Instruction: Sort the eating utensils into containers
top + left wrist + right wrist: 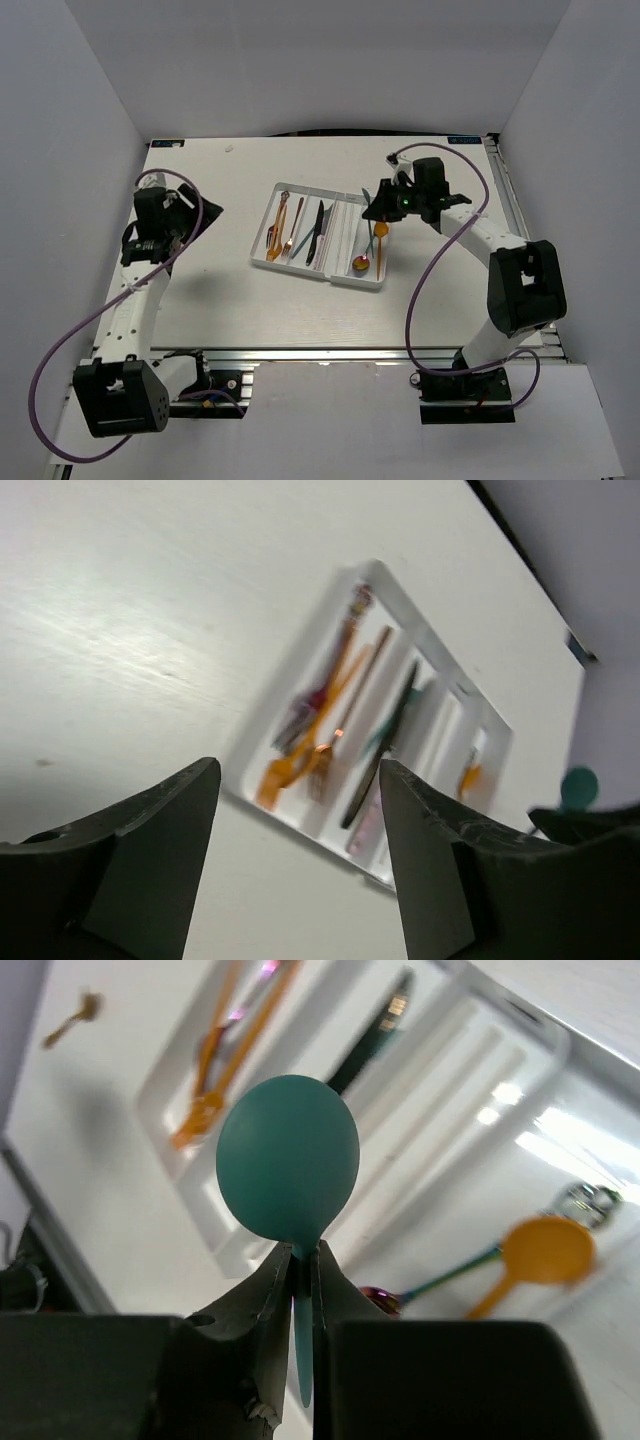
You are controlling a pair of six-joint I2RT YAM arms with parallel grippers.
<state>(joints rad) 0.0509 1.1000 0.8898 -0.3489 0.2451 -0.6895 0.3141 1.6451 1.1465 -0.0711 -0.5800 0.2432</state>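
Top camera high, looking down; wrist cameras close, oblique; all three share tray [300, 272].

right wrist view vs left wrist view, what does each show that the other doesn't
Only the right wrist, close up: the right gripper shut on the teal spoon by its handle, bowl up. Only the left wrist: the left gripper, open and empty. Both: the tray with orange forks and a black knife, plus the right gripper and the teal spoon's bowl, small at the left view's right edge.
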